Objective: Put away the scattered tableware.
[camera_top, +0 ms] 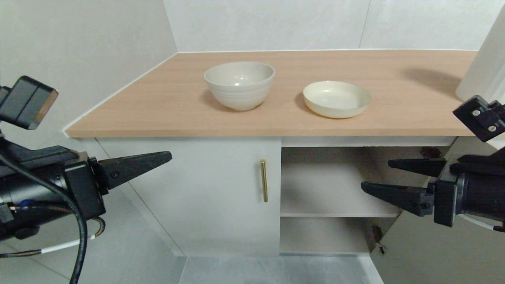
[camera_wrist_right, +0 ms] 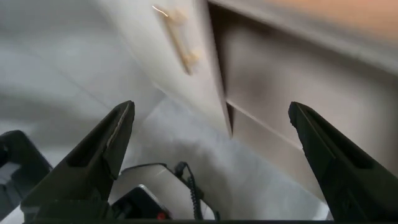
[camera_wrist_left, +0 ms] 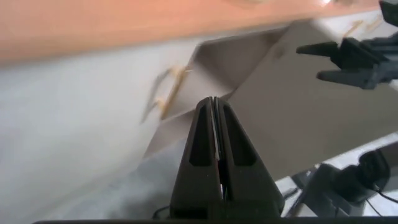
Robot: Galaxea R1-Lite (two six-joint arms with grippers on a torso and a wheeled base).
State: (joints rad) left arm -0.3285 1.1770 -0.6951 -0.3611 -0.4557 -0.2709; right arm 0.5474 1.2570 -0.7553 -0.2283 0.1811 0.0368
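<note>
Head view: likely step is first pickup; raise right gripper (camera_top: 375, 173) to shallow bowl (camera_top: 336, 98) above it; pinch rim, keep level; its jaws gape, empty; open cabinet shelf (camera_top: 339, 215) just ahead; deep bowl (camera_top: 239, 85) above and ahead of left gripper (camera_top: 169, 156).
Left wrist view: left gripper's tips pressed together, nothing between; brass handle (camera_wrist_left: 169, 93) ahead.
Right wrist view: right gripper spread wide, touching nothing.

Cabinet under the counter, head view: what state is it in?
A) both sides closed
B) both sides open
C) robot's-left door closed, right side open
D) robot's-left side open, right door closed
C: the door with the brass handle sits closed on the robot's left, while the compartment to its right stands open with its shelf showing.
</note>
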